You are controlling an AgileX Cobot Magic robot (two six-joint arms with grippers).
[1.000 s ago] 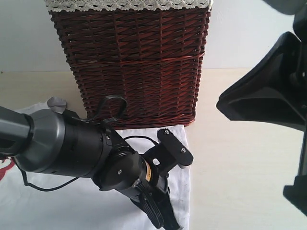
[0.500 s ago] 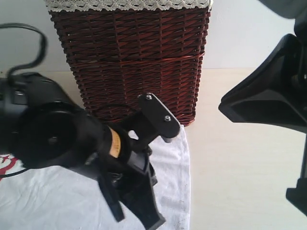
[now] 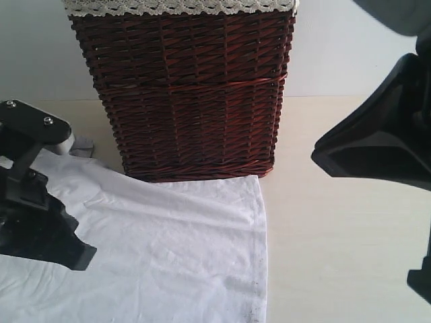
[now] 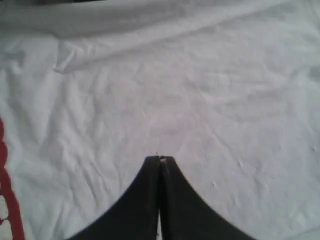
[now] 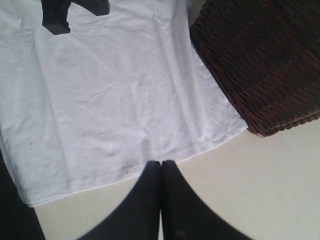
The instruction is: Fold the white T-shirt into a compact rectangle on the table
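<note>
The white T-shirt (image 3: 182,249) lies spread on the table (image 3: 337,256), directly beneath the left gripper (image 4: 160,159), whose jaws are pressed together on nothing. The right gripper (image 5: 161,162), likewise closed and empty, hangs high over the bare table beside the shirt, clear of the cloth, with the wicker basket (image 3: 188,94) nearby.

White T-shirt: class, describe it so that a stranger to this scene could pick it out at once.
Find the tall brown wicker basket standing on the pale cream tabletop. Spread flat at its foot lies the white cotton T-shirt. Unlike the basket's white lace-trimmed liner up at the rim, it is smooth, lightly creased cloth lying on the table.
</note>
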